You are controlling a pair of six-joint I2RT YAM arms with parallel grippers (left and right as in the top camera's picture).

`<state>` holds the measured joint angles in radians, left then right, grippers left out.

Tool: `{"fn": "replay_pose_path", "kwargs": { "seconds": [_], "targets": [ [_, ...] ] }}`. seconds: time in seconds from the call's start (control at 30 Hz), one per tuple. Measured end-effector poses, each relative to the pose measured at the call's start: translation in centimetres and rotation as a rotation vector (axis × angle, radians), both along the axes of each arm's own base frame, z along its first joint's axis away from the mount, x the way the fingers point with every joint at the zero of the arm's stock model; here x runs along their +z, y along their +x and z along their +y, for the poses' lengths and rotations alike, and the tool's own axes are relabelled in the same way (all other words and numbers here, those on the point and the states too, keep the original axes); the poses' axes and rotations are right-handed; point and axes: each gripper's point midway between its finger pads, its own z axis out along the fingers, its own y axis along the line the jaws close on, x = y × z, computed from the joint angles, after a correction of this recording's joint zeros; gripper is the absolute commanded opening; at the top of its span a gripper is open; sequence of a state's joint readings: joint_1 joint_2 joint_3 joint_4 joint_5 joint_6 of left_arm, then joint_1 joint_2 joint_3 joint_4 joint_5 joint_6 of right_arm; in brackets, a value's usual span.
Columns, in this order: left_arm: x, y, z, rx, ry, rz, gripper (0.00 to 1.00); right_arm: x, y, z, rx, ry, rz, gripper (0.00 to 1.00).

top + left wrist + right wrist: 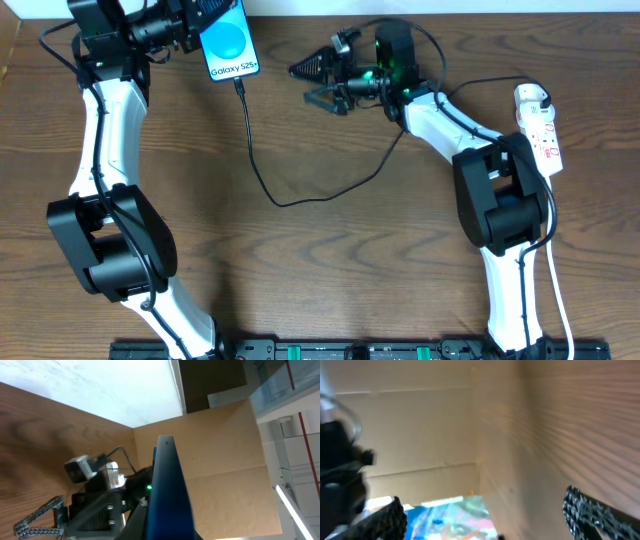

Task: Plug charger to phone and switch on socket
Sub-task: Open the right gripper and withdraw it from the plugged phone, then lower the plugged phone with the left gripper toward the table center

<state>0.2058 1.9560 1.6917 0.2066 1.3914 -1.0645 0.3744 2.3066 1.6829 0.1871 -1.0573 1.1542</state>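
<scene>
The phone (229, 42), its blue screen reading "Galaxy S25+", is held above the table's far left with my left gripper (198, 32) shut on its side. It shows edge-on in the left wrist view as a dark blue slab (169, 487). The charger (262, 175) is a thin black cable. Its plug tip (240, 86) meets the phone's lower edge and looks inserted. From there the cable loops down and back toward my right arm. My right gripper (309, 85) stands open just right of the phone, nothing between its fingers (587, 510). The white socket (541, 127) lies at the far right.
A white cord (558, 290) runs from the socket down the right edge. A white wall (225, 460) stands behind the table. Thick black robot cables (440, 60) arch over my right wrist. Bare wood lies between the two arm bases.
</scene>
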Motion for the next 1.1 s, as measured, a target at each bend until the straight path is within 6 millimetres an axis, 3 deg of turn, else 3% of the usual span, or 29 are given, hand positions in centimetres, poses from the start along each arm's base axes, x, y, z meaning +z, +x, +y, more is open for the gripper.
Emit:
{"fn": "replay_pose_path", "kwargs": {
  "seconds": [0.23, 0.5, 0.57, 0.87, 1.1],
  "targets": [
    [0.0, 0.0, -0.5, -0.008, 0.003, -0.007, 0.07, -3.4, 0.6, -3.5, -0.043, -0.114, 0.043, 0.99],
    [-2.3, -0.7, -4.1, -0.068, 0.007, 0.037, 0.07, -6.7, -0.2, -8.2, -0.121, -0.353, 0.116, 0.99],
    [-3.4, -0.8, -4.9, -0.073, 0.014, 0.067, 0.07, -6.1, -0.7, -9.6, -0.142, -0.434, 0.099, 0.99],
    [-8.3, -1.2, -7.0, -0.051, 0.067, 0.133, 0.07, 0.2, -2.7, -15.9, -0.273, -0.743, -0.044, 0.99],
    [-13.2, -2.2, -9.1, -0.032, 0.134, 0.201, 0.07, 0.9, -4.3, -18.6, -0.305, -0.886, -0.039, 0.99]
  ]
}}
